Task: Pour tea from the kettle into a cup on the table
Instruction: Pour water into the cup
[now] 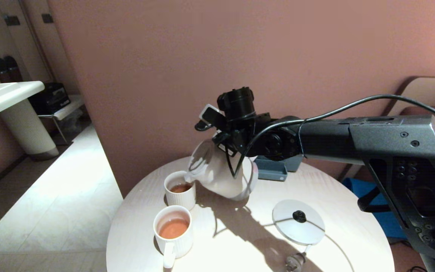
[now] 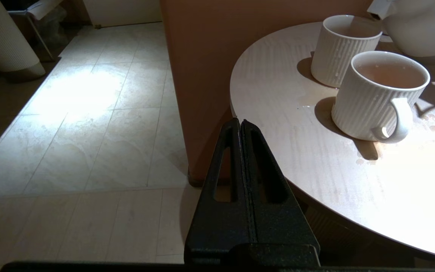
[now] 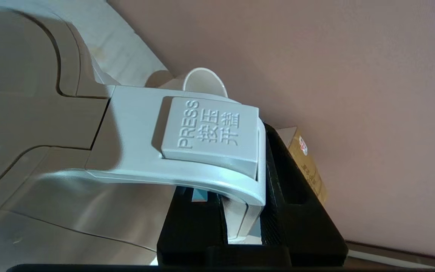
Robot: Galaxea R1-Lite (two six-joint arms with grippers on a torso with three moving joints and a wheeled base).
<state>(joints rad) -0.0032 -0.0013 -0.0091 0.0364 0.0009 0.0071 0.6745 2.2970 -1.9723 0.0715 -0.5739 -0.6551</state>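
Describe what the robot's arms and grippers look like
The right arm is boxy dark grey metal with screw heads and a black cable looped alongside. Its wrist carries a black cylindrical housing. Both the left gripper and the right gripper have matte black, wedge-shaped fingers.

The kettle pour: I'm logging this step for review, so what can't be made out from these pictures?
- Tea stream: in the head view the kettle spout hides it at the far cup; the left wrist view crops the spout.
- Kettle's fill level: opaque body in every view.
- Right tool fingertips: the handle covers them in the right wrist view; the wrist hides them from the head.
- Blue-grey item behind the kettle: mostly hidden.
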